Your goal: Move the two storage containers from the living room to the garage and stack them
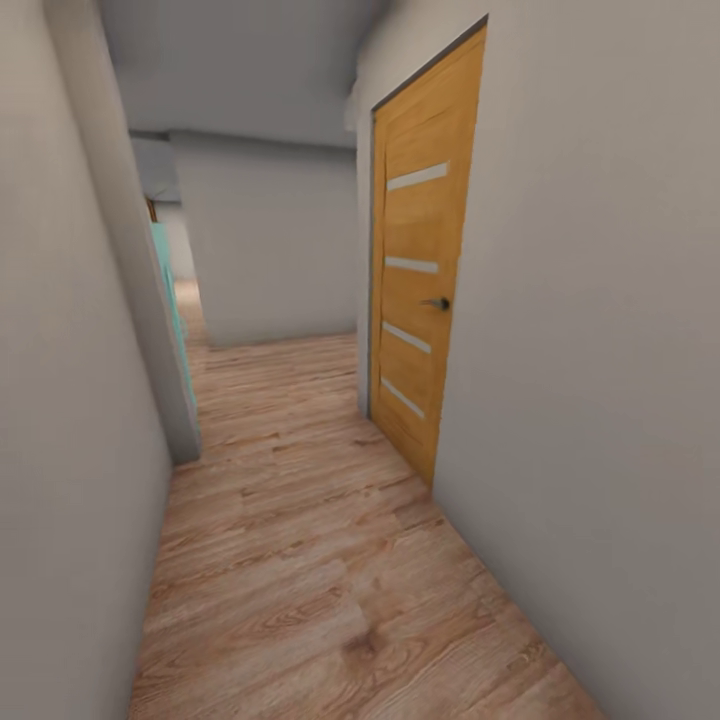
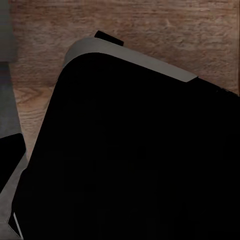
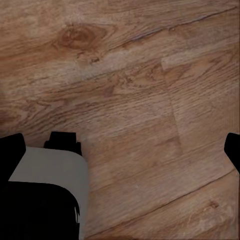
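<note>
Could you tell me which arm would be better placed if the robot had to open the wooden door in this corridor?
Right, probably: the wooden door stands shut in the right-hand wall, with its dark handle on the edge nearer the robot.

I'm looking down a corridor: plank floor (image 1: 320,560) underfoot, walls close on both sides, a closed door (image 1: 420,280) set in the right wall (image 1: 600,350), and a cross wall (image 1: 270,240) ahead with an opening to its left
</note>
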